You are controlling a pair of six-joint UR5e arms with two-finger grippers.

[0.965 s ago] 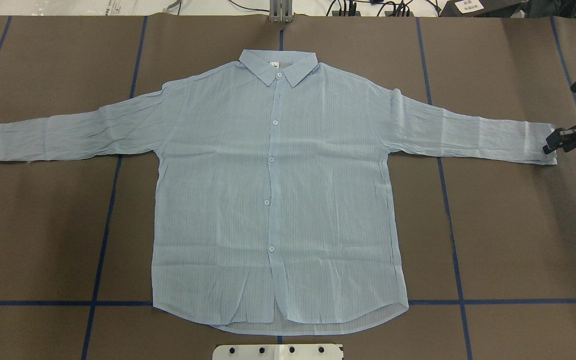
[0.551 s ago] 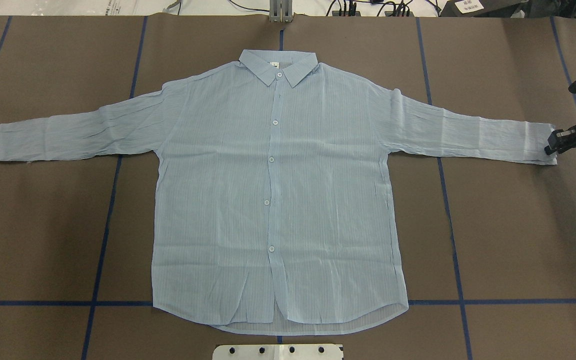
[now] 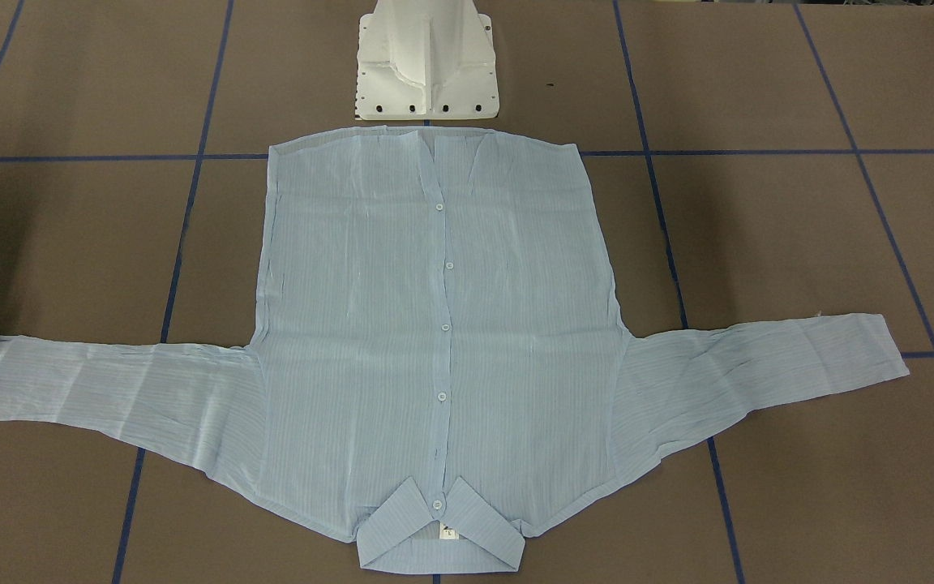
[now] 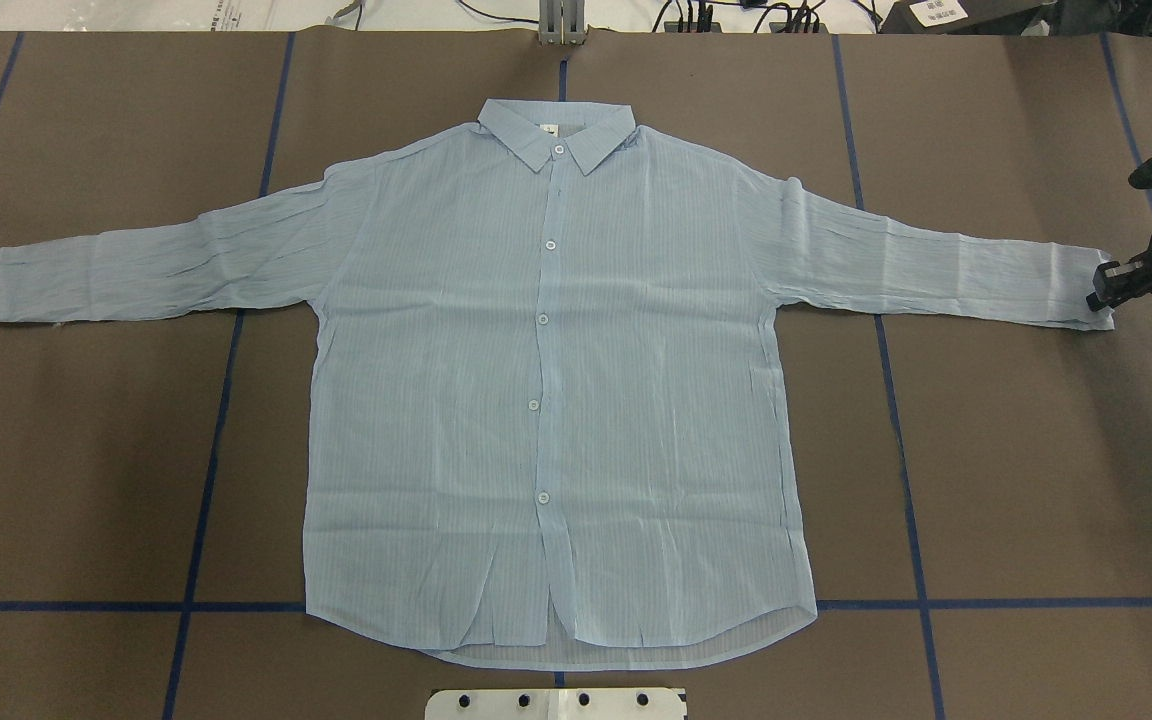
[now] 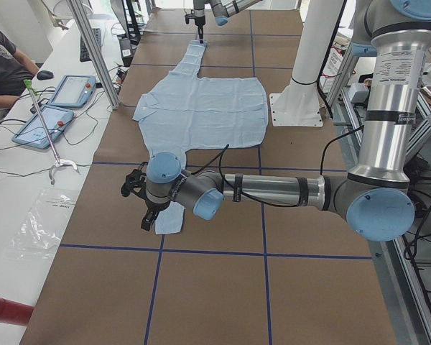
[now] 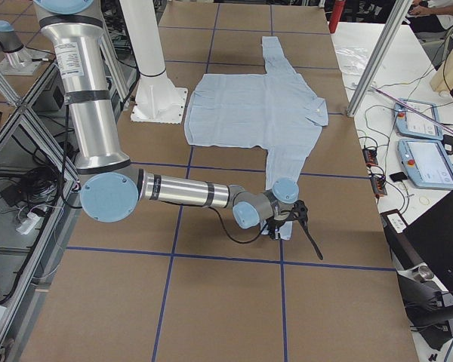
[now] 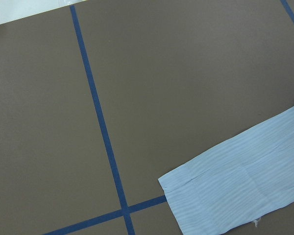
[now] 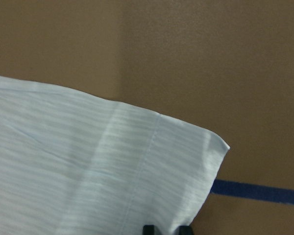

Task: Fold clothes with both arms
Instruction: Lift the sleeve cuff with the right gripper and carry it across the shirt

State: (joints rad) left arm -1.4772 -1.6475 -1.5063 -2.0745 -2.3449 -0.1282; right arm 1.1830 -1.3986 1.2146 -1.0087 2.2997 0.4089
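The pale blue shirt [image 4: 546, 400] lies flat, front up and buttoned, with both sleeves spread out and the collar at the far side. My right gripper [image 4: 1104, 288] points down at the end of the sleeve's cuff [image 8: 176, 161]. Its two fingertips [image 8: 149, 229] stand slightly apart at the cuff's edge, with cloth showing between them. My left gripper [image 5: 145, 212] hovers at the other cuff [image 7: 235, 186]. I cannot tell whether it is open or shut, and the left wrist view shows no fingers.
The white pedestal base [image 3: 426, 65] stands at the shirt's hem. Blue tape lines [image 4: 206, 450] cross the brown table. A side bench with tablets [image 5: 57, 108] and a person runs along the far edge, with aluminium posts [image 6: 377, 53] at it.
My right gripper has shifted slightly inward over the cuff's end. The shirt has not moved.
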